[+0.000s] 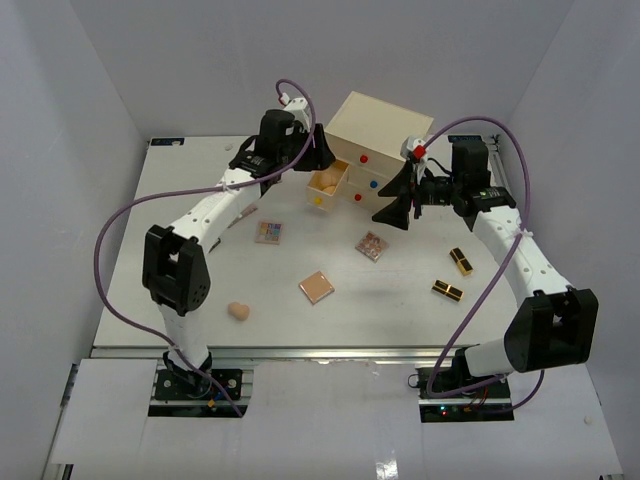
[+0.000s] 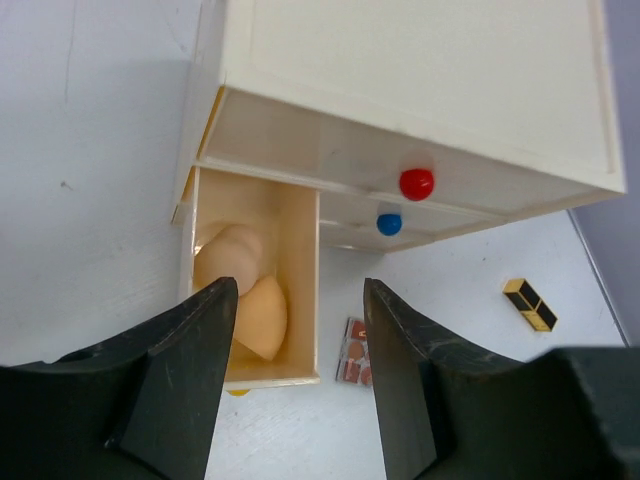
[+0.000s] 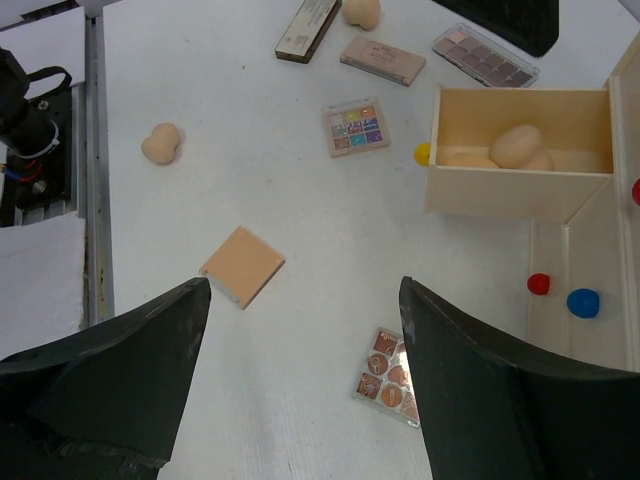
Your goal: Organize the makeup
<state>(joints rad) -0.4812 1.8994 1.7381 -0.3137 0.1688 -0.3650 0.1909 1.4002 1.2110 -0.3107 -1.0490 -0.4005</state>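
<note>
My left gripper (image 1: pixel 318 152) is open and empty, hovering above the pulled-out drawer (image 2: pixel 300 290) of the cream chest (image 1: pixel 375 135); tan sponges (image 2: pixel 240 285) lie in that drawer. My right gripper (image 1: pixel 398 205) is open and empty above the table in front of the chest. On the table lie a tan sponge (image 1: pixel 239 312), a peach compact (image 1: pixel 317 287), a colourful palette (image 1: pixel 268 232), a brown-toned palette (image 1: pixel 372 246) and two black-and-gold lipsticks (image 1: pixel 461 261) (image 1: pixel 448 291). In the right wrist view the peach compact (image 3: pixel 243 266) and brown-toned palette (image 3: pixel 390 370) lie between my fingers.
The chest's closed drawers have two red knobs (image 2: pixel 416 183) and a blue knob (image 2: pixel 389 223). More makeup lies far left of the chest: a long palette (image 3: pixel 308 28), a pink compact (image 3: pixel 383 58), a grey palette (image 3: pixel 485 55) and another sponge (image 3: pixel 361 12). White walls enclose the table.
</note>
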